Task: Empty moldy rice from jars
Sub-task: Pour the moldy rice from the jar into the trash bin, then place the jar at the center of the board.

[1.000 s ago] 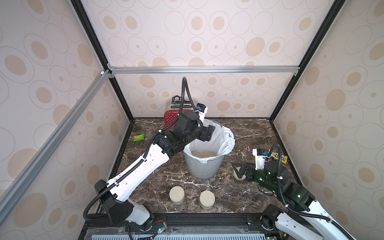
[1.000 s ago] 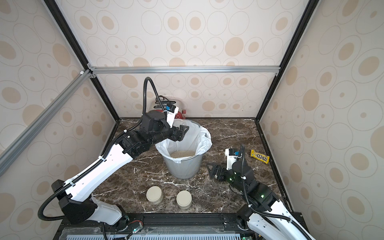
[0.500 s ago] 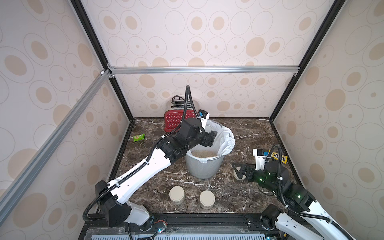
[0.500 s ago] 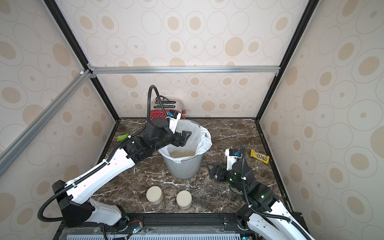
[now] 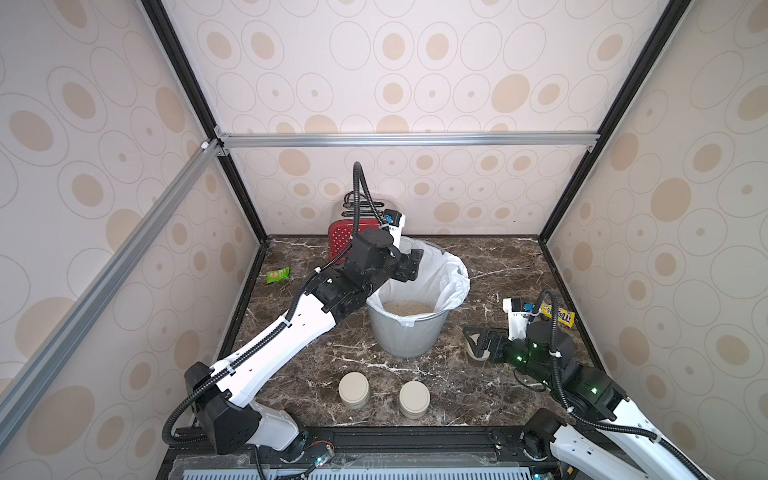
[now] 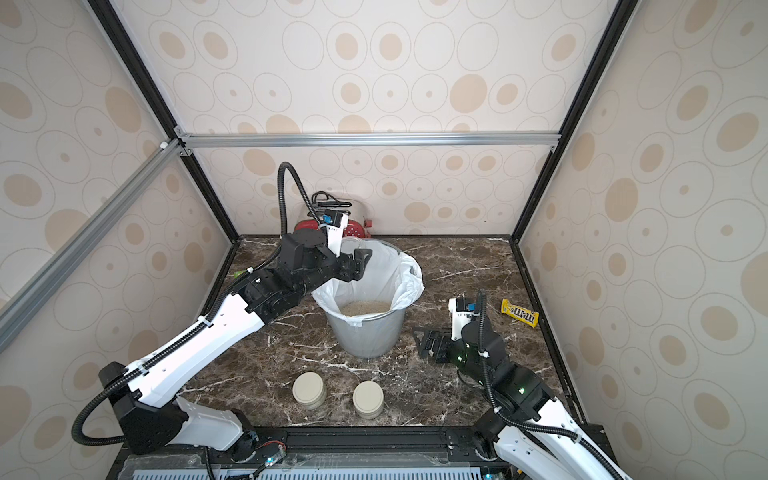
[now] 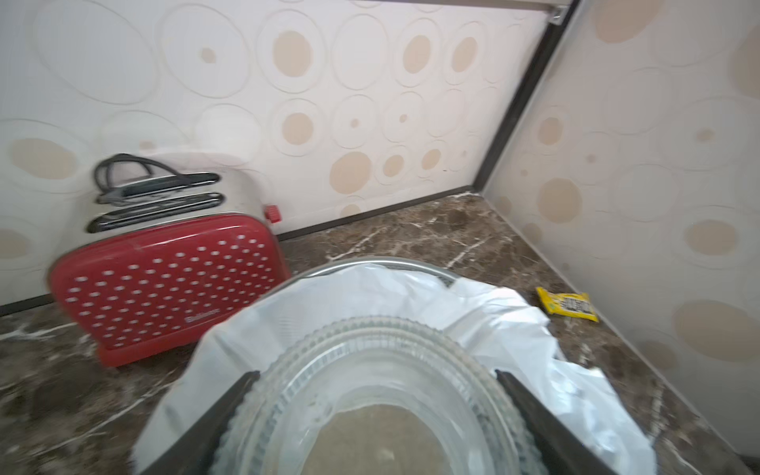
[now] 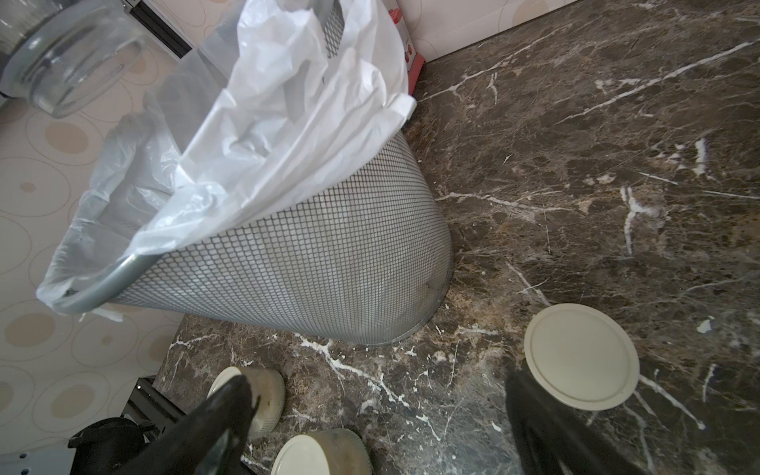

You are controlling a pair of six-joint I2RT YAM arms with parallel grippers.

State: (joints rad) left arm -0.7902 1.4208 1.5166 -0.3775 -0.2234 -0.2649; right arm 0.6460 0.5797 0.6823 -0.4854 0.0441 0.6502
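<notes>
Jars up front: lidded jar [image 5: 354,390] beside second lidded jar [image 5: 414,399]. R claw [image 8: 378,390] spread wide, well above table [image 5: 490,257], loose lid [image 8: 582,355] just beside it, nothing held. Mid-table, bin [image 5: 405,336] w/ white liner — rice [image 5: 409,307] heaped inside. L claw [image 5: 409,266] pinching open glass jar [image 7: 370,370], tipped above bin's far rim — looks empty. Red toaster [image 5: 340,241] at back.

Pale rice [image 5: 409,307] lies in the bin [image 5: 403,336], empty clear jar [image 8: 70,53] above, two lidded jars [image 5: 354,388] [image 5: 414,399] upright.

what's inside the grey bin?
The bin holds a white liner with a pale rice pile at the bottom. Anything under the rice is covered; the left gripper, holding a jar, hides part of the rim.
</notes>
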